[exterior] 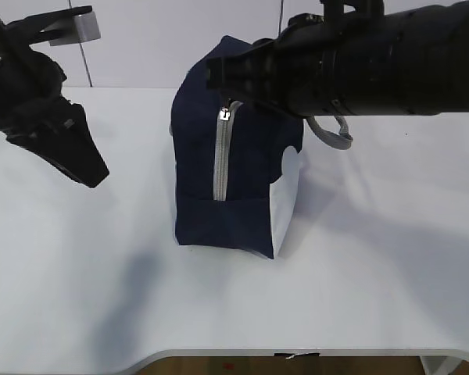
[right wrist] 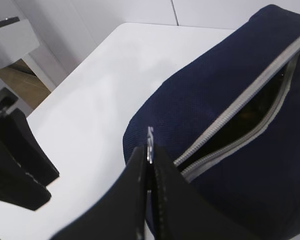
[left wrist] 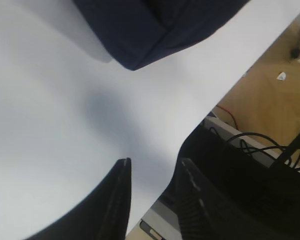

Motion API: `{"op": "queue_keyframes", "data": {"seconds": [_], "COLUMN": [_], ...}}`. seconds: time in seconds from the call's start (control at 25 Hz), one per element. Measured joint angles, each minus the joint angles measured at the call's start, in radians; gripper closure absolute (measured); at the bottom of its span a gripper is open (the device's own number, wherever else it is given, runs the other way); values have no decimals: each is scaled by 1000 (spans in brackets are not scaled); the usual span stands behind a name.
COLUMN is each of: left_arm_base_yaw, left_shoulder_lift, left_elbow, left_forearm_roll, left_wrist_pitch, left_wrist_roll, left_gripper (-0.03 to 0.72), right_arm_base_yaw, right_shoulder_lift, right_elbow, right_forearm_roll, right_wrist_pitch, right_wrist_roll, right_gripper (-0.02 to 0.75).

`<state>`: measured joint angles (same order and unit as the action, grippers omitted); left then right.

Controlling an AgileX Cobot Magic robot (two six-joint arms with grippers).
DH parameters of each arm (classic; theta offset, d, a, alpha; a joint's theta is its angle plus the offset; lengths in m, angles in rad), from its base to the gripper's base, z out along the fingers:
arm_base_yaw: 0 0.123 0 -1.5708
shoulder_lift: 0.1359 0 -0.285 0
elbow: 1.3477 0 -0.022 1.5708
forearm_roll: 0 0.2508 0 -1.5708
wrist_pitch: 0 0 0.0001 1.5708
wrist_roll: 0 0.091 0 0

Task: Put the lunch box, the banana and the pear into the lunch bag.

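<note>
The navy lunch bag [exterior: 230,187] stands in the middle of the white table, its grey zipper [exterior: 220,160] running down the near end. In the right wrist view the bag [right wrist: 205,115] shows a zipper partly open along the top. My right gripper [right wrist: 150,152] is shut on the metal zipper pull [right wrist: 149,145]; it reaches from the right across the bag's top [exterior: 219,74]. My left gripper [left wrist: 152,172] is open and empty, above the table left of the bag [exterior: 82,156]. The lunch box, banana and pear are out of view.
A grey strap handle [exterior: 332,134] hangs at the bag's right side. The table's front edge [exterior: 297,353] is near; in the left wrist view the table edge [left wrist: 210,95] shows floor and cables beyond it.
</note>
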<state>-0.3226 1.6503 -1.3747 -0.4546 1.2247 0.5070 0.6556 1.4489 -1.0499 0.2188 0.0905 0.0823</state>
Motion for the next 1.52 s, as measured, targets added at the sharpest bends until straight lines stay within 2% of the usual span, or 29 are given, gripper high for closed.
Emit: {"op": "queue_keyframes", "data": {"seconds": [0.24, 0.48, 0.68, 0.92, 1.2, 1.32, 1.4, 1.52], "left_arm_base_yaw": [-2, -2, -2, -4, -73, -79, -79, -79], "left_shoulder_lift": [-2, -2, 6, 44, 81, 81, 81, 81], "left_elbow": [26, 26, 28, 30, 30, 30, 30, 30], "left_forearm_roll": [-121, -185, -263, -289, -304, -304, -304, -303], "left_wrist_pitch": [-47, -107, -157, -178, -240, -270, -285, -298], "left_wrist_roll": [121, 210, 310, 350, 402, 406, 406, 406], "left_gripper": [445, 348, 334, 332, 338, 413, 522, 641], "right_arm_base_yaw": [-2, -2, -2, -2, -2, -2, -2, -2], "right_shoulder_lift": [0, 0, 0, 0, 0, 0, 0, 0], "right_elbow": [-2, -5, -5, -5, -5, -5, -5, -5], "right_forearm_roll": [51, 97, 148, 188, 192, 193, 195, 196], "right_wrist_pitch": [14, 23, 23, 23, 21, 19, 16, 14], "right_wrist_roll": [0, 0, 0, 0, 1, 1, 1, 1], "right_gripper": [731, 731, 731, 731, 731, 731, 731, 731]}}
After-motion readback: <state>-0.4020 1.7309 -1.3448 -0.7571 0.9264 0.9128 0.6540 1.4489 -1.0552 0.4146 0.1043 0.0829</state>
